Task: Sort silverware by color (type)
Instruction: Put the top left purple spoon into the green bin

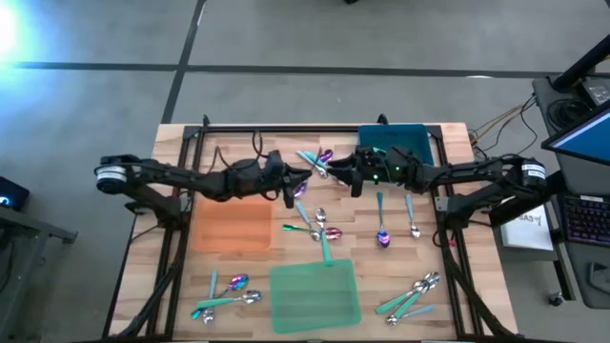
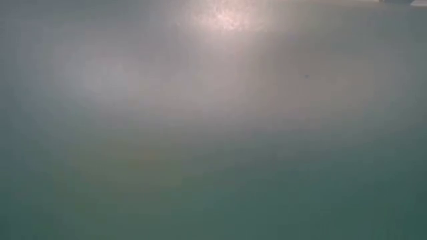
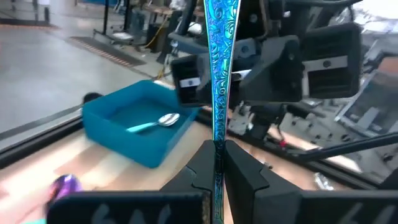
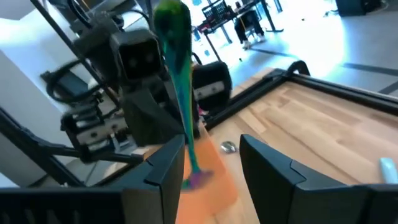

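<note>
My left gripper (image 1: 291,183) is over the table's middle, shut on a utensil with a teal-blue handle (image 3: 219,74). In the right wrist view that utensil (image 4: 180,81) stands nearly upright, its purple end (image 4: 200,179) lowest. My right gripper (image 1: 345,174) faces it from the right, open (image 4: 211,168), with the handle close to one finger (image 4: 165,165); whether they touch cannot be told. Other utensils lie scattered on the wood (image 1: 319,227), (image 1: 381,229), (image 1: 224,295), (image 1: 410,295). The low view shows only haze. My left gripper pinches the utensil's thin teal-blue handle (image 3: 217,140) between its two fingers (image 3: 242,168). The long part of the handle runs on past the fingertips. The utensil is lifted clear of the table, and its purple end (image 1: 299,191) shows beside the gripper.
An orange mat (image 1: 232,224) lies left of centre and a green mat (image 1: 315,295) near the front edge. The teal bin (image 1: 396,143) sits at the far right under my right arm; it holds a silver spoon (image 3: 158,122). Black frame rails border the table.
</note>
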Motion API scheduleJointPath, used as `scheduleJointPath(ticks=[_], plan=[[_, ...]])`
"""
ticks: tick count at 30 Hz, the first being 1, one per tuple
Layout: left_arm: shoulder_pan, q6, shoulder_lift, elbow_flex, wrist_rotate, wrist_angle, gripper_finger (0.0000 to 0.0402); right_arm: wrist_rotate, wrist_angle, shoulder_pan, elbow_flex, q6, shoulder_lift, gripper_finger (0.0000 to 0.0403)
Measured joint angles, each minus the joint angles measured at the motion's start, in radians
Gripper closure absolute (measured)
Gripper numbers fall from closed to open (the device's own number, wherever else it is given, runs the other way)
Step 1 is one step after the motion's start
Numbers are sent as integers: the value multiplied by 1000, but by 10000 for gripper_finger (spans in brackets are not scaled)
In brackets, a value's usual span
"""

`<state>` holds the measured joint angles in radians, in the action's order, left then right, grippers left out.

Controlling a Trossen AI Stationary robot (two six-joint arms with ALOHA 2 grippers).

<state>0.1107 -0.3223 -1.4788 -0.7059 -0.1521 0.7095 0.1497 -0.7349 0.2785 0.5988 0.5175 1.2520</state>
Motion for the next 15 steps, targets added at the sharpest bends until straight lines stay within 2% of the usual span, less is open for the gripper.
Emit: scheduleJointPath(ticks=[3,9,15], plan=[[-1,-25,-37,0,67,85,400,3,0,-4,19,-7,11,257],[-3,-63,-73,0,76,124,400,15,3,-27,40,-129,20,257],[-3,-72,-75,0,76,142,400,15,3,-32,51,-136,21,257]])
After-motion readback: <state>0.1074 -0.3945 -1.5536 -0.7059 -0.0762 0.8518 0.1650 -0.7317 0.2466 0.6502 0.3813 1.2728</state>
